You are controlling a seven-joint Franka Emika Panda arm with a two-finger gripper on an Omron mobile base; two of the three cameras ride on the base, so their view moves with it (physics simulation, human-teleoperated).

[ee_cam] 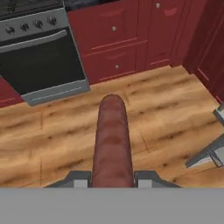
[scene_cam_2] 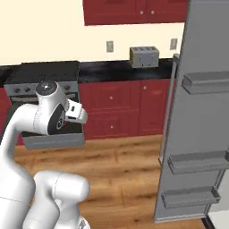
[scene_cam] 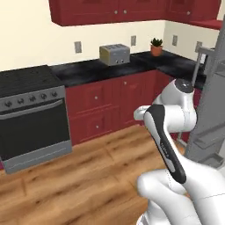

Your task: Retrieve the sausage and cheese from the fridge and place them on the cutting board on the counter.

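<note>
Where you look from the left base view, the black counter [scene_cam: 101, 70] runs above red cabinets, carrying a toaster [scene_cam: 114, 55] and a potted plant [scene_cam: 156, 46], with the stove [scene_cam: 30, 116] at left. In the right base view, the grey fridge [scene_cam_2: 201, 112] door stands swung open at right, its door shelves showing. Through the hand view, you see the gripper [ee_cam: 112, 179] clamped on the sausage [ee_cam: 112, 144], which juts forward over the wood floor [ee_cam: 166, 100].

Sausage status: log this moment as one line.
gripper: shut on sausage | fridge: door open | below: wood floor
</note>
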